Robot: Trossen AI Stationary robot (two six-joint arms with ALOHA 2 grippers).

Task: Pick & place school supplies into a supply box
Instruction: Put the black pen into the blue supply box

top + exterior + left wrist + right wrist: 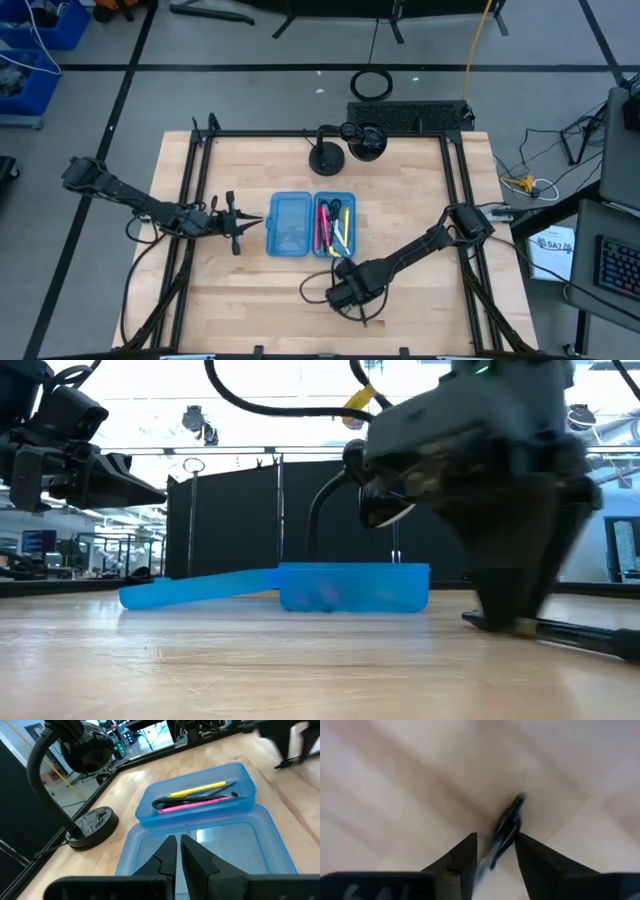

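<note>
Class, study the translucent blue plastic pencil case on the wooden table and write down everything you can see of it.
The translucent blue plastic pencil case lies open and flat near the middle of the wooden table, its two rounded rectangular halves side by side, joined along their long edges. The half nearer the left gripper looks empty. The other half holds a yellow pen, a pink pen and a pair of black-handled scissors, lying lengthwise. Neither gripper touches it.
</note>
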